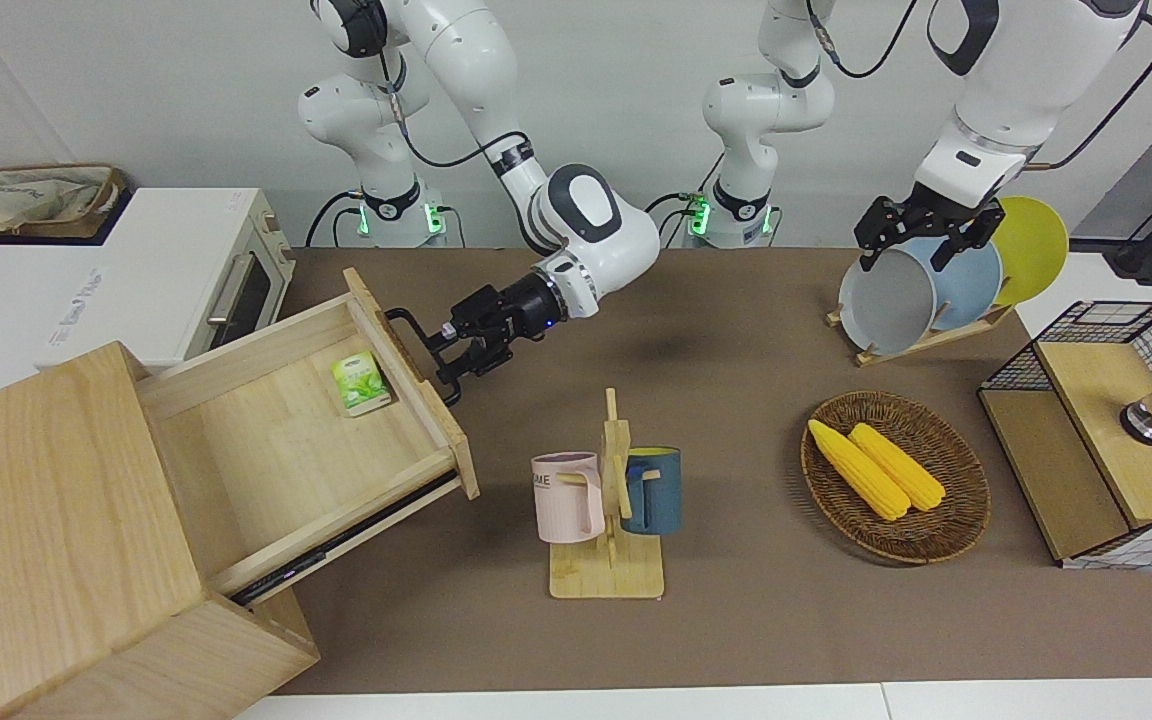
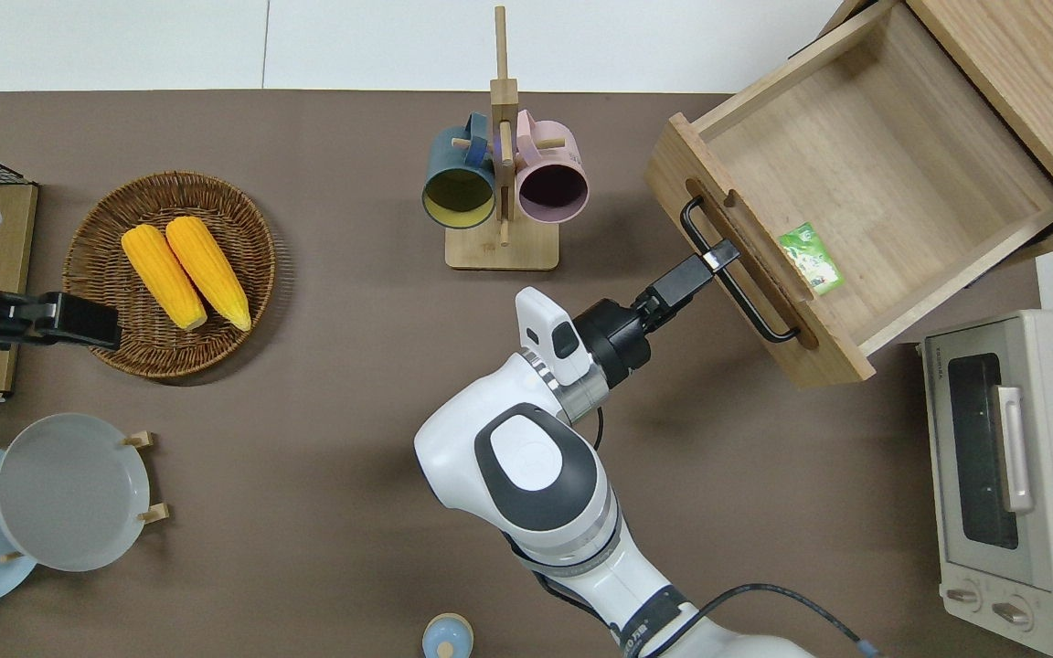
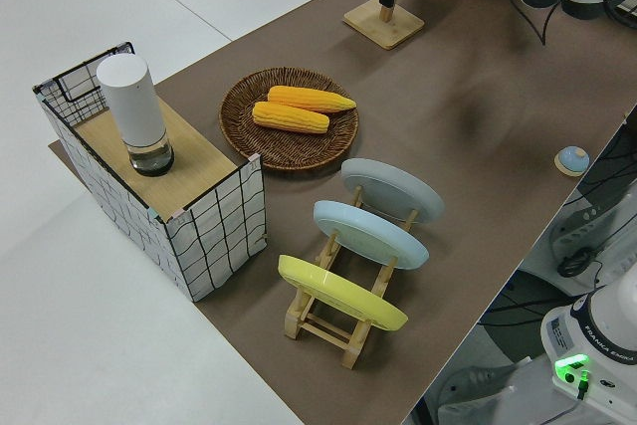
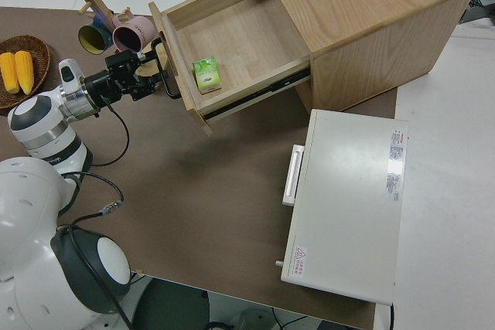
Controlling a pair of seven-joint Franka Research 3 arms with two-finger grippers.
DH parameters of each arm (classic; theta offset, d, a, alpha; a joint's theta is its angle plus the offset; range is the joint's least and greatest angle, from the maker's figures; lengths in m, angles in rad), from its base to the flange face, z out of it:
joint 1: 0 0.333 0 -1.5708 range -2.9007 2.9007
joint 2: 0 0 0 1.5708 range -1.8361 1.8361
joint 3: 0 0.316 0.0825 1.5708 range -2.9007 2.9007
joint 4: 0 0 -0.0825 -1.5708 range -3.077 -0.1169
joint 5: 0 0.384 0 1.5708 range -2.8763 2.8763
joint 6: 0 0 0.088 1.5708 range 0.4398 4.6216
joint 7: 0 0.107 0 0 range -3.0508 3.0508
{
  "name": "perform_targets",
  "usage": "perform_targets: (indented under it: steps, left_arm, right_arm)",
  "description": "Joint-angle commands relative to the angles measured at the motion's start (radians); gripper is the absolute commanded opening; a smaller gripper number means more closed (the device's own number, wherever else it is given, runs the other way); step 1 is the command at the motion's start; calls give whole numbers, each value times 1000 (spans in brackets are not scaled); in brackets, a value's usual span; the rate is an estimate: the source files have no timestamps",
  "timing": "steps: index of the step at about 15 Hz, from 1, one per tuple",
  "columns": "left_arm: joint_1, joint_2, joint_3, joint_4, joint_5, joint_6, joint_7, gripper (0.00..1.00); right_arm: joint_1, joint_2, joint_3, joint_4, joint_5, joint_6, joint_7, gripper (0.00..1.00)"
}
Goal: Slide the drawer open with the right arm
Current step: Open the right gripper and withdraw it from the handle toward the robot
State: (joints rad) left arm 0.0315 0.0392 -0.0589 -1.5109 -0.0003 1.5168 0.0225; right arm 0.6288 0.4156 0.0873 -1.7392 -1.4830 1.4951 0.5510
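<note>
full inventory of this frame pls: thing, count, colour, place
drawer: 1, light wood, pulled out of cabinet
packet: 1, green, in drawer
toaster oven: 1, white, beside cabinet
mugs: 2, pink and blue, on wooden rack
corn: 2, yellow, in wicker basket
plates: 3, grey, blue, yellow, in stand
mesh box: 1, wood and black wire, left arm's end
right end effector: black, opening at drawer handle
left arm: parked

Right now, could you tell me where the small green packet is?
The green packet lies inside the open drawer, against its front panel, at the right arm's end of the table.
</note>
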Motion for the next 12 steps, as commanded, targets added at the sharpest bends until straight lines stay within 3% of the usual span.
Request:
perform_targets:
  steps: [1,4,7,10,12]
  left_arm:
    - [5,11,-7,24,17,-20,10,993]
    - [5,11,-7,24,17,-20,10,993]
    - [5,11,-7,24,17,-20,10,993]
    - [5,11,-7,24,17,-20,10,993]
    - [5,11,-7,26,17,-20,10,993]
  right_arm:
    - [9,20,-8,24,-3,-9,-29,981]
    - [26,20,-8,38,4,-10,-29,981]
    - [64,37,-8,110,76,-15,-39,981]
    - [72,38,0,125,107,-39,-39,981]
    - [77,38,5,171,188,-39,-36,981]
